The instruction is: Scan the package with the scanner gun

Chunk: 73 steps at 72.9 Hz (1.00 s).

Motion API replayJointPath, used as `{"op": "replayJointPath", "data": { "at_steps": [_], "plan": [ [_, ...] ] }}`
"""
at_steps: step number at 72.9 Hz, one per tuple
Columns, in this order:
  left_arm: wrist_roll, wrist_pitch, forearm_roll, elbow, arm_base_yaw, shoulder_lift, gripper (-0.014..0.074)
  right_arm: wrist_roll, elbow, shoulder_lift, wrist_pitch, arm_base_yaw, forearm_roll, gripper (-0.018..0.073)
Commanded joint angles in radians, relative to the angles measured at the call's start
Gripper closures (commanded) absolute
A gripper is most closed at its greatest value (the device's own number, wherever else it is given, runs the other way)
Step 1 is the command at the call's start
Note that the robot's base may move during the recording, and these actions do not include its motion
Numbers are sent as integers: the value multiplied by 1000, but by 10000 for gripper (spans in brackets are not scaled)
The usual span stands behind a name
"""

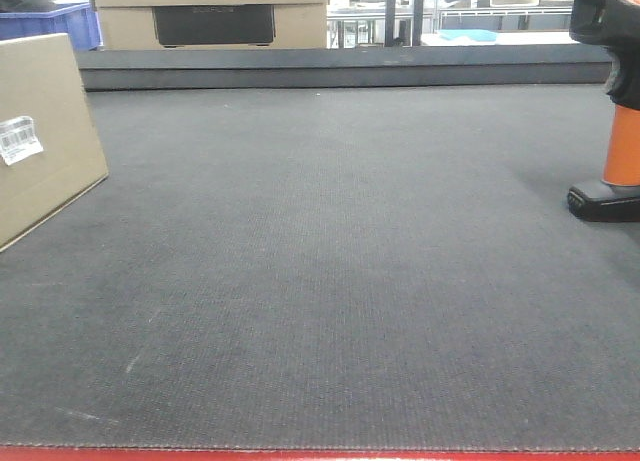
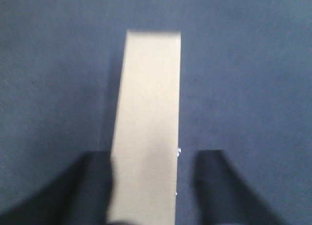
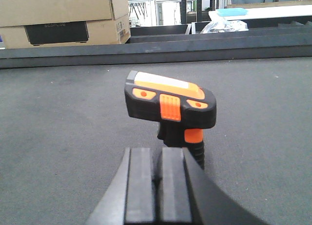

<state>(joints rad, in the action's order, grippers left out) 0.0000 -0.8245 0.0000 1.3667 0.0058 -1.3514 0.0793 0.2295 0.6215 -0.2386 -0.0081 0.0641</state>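
Observation:
The package point(image 1: 45, 131), a tan cardboard box with a white barcode label point(image 1: 18, 139), stands at the left edge of the dark mat. In the left wrist view its narrow top face point(image 2: 148, 112) runs between the fingers of my left gripper point(image 2: 153, 156), which is open and straddles it. The left finger lies against the box, while the right finger point(image 2: 214, 176) stands a little apart. The scanner gun point(image 1: 620, 131), orange-handled with a black head, stands upright at the far right. My right gripper point(image 3: 157, 152) is shut just in front of the scanner gun point(image 3: 170, 100), with nothing held.
Large cardboard boxes with a dark panel point(image 1: 210, 16) stand behind a raised dark ledge point(image 1: 340, 69) at the back. A blue bin point(image 1: 60, 21) is at the back left. A red strip point(image 1: 320, 454) marks the mat's front edge.

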Motion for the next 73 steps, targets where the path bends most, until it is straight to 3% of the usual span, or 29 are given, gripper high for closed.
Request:
{"op": "replayJointPath", "data": {
  "at_steps": [1, 6, 20, 35, 41, 57, 64, 73],
  "plan": [
    [-7, 5, -12, -2, 2, 52, 564, -2, 1, -5, -6, 0, -6, 727],
    [-7, 14, -44, -23, 2, 81, 712, -2, 1, -5, 11, 0, -6, 727],
    [-7, 252, -105, -224, 2, 184, 708, -2, 1, -5, 31, 0, -6, 727],
    [-7, 693, -109, -567, 2, 357, 708, -2, 1, -5, 45, 0, -6, 727],
    [-7, 799, -111, -670, 2, 434, 708, -2, 1, -8, 43, 0, -6, 727],
    [-7, 770, -111, -833, 2, 672, 708, -2, 1, -118, 67, 0, -14, 727],
    [-7, 694, -111, -846, 2, 761, 708, -2, 3, -185, 154, 0, -36, 727],
    [-7, 608, -111, -846, 2, 854, 708, -2, 31, -296, 362, 0, -43, 727]
  ]
}}
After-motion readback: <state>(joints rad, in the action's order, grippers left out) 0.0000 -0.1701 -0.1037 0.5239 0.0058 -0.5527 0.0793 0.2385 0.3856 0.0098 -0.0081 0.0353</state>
